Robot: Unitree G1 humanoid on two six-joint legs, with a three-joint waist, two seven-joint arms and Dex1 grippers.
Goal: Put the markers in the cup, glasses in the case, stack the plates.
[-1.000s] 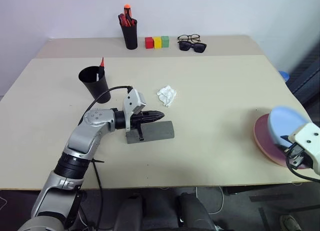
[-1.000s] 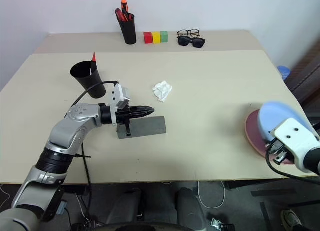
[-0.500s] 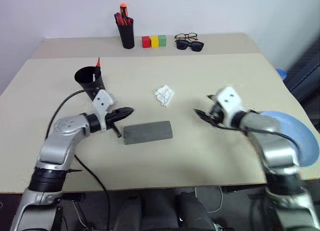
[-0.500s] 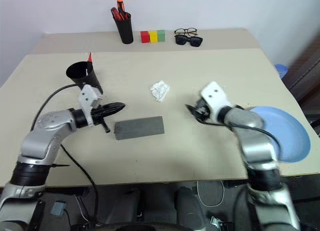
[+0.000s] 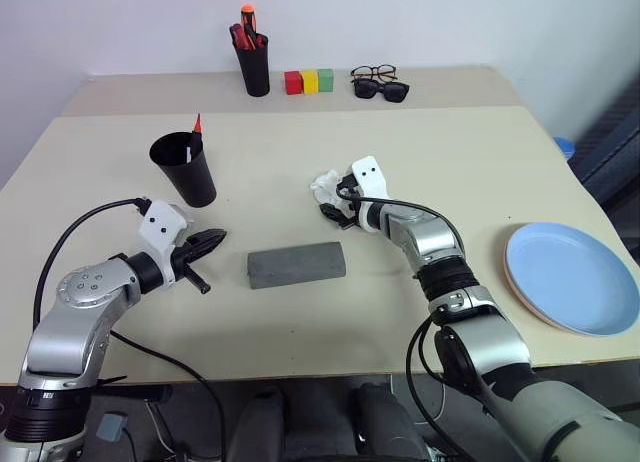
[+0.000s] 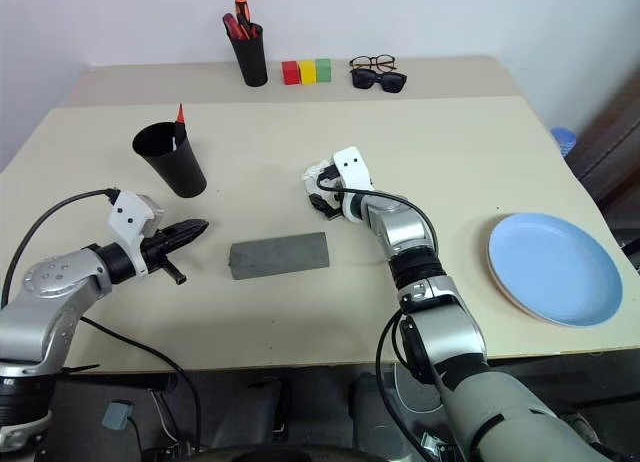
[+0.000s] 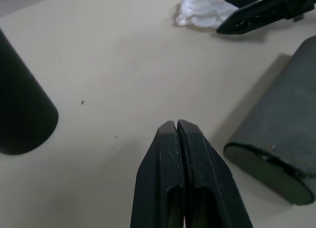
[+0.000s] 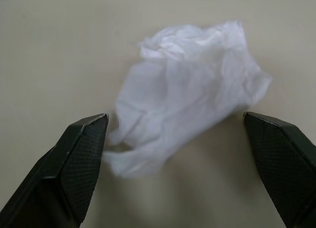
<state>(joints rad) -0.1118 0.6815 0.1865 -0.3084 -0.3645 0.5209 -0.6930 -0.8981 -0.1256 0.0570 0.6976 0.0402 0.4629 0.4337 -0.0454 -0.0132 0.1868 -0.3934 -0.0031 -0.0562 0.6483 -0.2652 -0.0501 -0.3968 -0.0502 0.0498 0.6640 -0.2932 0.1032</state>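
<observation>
Here the grey case (image 5: 296, 265) lay closed near the middle of the table (image 5: 430, 142), and serves as the landmark for everything else. To the left of the case, the left gripper (image 5: 213, 240) pointed toward it with its two black fingers pressed together and nothing between them, its tip a little short of the case's near end. Beyond the case and slightly to its right, the right gripper (image 8: 180, 154) had its fingers spread wide on either side of a crumpled white tissue (image 8: 185, 87), the tissue lying on the table between them without being pinched. Beyond the case and to its left stood the cup (image 5: 184, 168), upright, with a red-tipped marker (image 5: 199, 125) poking above its rim. Well to the right of the case, near the table's right edge, the light blue plate (image 5: 572, 278) sat on top of the pink plate (image 5: 511, 282), of which a thin rim showed. Far beyond the case, along the back of the table, were a black pen holder (image 5: 255, 67) with red and orange pens, three coloured blocks (image 5: 311, 82) in a row, and a pair of black-framed spectacles (image 5: 375, 75) lying just behind dark sunglasses (image 5: 382, 91). Whether the case held any glasses could not be told.
</observation>
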